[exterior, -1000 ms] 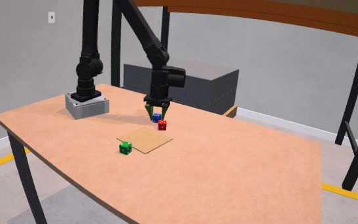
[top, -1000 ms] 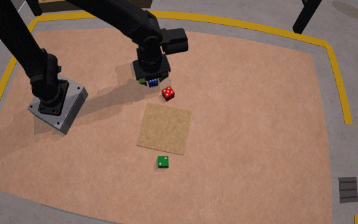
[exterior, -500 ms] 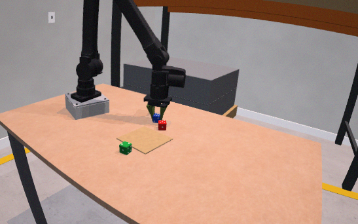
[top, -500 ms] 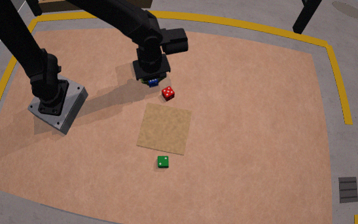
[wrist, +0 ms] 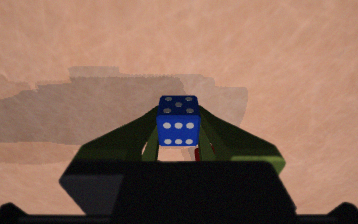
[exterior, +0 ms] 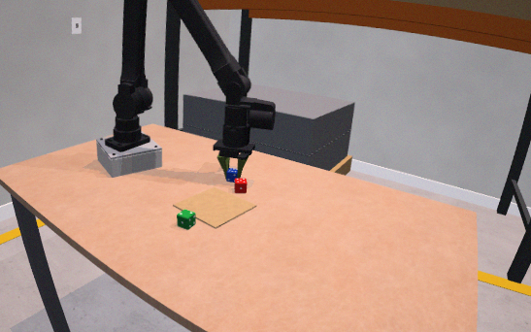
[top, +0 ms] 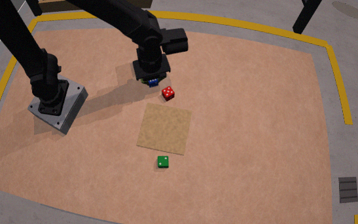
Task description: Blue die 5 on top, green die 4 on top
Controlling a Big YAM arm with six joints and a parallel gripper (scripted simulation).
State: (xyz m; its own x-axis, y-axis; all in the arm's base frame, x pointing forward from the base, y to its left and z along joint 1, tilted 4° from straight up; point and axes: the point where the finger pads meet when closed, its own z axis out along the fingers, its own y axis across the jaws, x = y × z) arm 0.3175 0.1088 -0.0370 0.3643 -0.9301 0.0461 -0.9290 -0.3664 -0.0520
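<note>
My gripper (top: 152,84) (exterior: 232,178) (wrist: 178,111) points down, shut on the blue die, with a finger against each side. The blue die (top: 153,82) (exterior: 232,174) (wrist: 178,131) seems to be at table height, off the mat; its upper face shows 6, and a side face shows 5 in the wrist view. The red die (top: 168,93) (exterior: 241,185) lies close beside the fingers, off the mat, with 5 on top. The green die (top: 163,162) (exterior: 186,219) lies off the mat beyond its near edge, with 2 on top. The tan mat (top: 164,128) (exterior: 215,208) lies flat.
The arm's grey base block (top: 74,112) (exterior: 137,161) stands at the left of the table (top: 258,131) (exterior: 358,243). The red die stands between the gripper and the mat, and a bit of it shows behind a finger in the wrist view.
</note>
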